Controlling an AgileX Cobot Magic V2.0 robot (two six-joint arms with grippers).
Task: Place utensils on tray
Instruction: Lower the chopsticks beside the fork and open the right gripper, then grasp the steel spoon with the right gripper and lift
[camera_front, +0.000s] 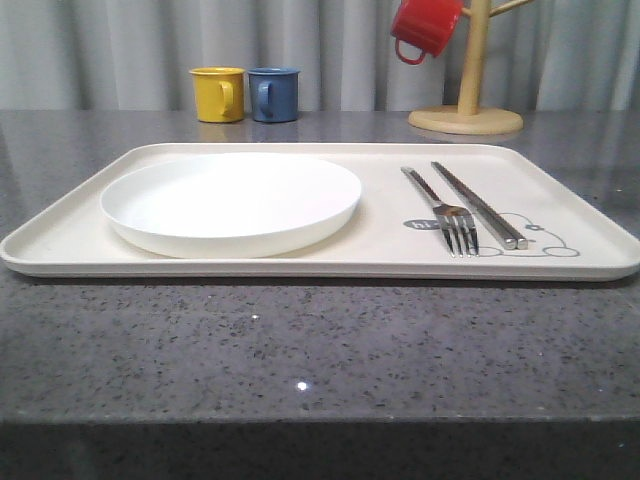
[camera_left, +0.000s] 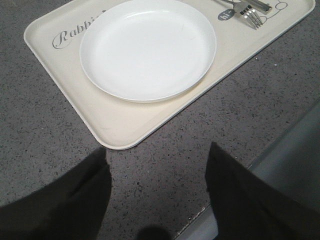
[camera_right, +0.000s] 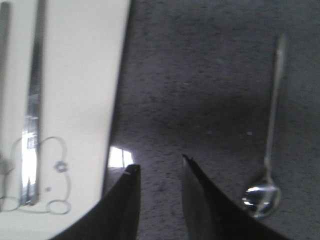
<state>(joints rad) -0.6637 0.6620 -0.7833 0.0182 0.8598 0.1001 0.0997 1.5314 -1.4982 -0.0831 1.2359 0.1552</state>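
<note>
Silver metal cutlery lies on the right half of the large cream rectangular tray (camera_front: 250, 268) with rounded corners and a low raised rim: a slim shiny fork (camera_front: 441, 210) with its tines toward the near edge, and just beside it, on its right, a pair of flat metal chopsticks (camera_front: 478, 203), both resting over a grey rabbit drawing (camera_front: 535, 238) and a small grey "hi" bubble (camera_front: 420, 225). On the tray's left half sits a plain white round shallow plate (camera_front: 231, 202), beside a grey script word (camera_left: 75, 36) printed on the tray. A round-bowled metal spoon (camera_right: 267, 150) lies off the tray on the dark speckled grey stone table (camera_front: 320, 350), well apart from the tray's edge in the right wrist view. The right gripper (camera_right: 160, 172) hovers over bare tabletop between tray and spoon, its dark fingers set a narrow gap apart and holding nothing. The left gripper (camera_left: 157, 155) hangs above the table near a tray corner, jaws spread wide and empty. Behind the tray stand a yellow mug (camera_front: 218, 94) and a blue mug (camera_front: 274, 94), with a red mug (camera_front: 424, 27) hung on a wooden mug tree (camera_front: 468, 100).
</note>
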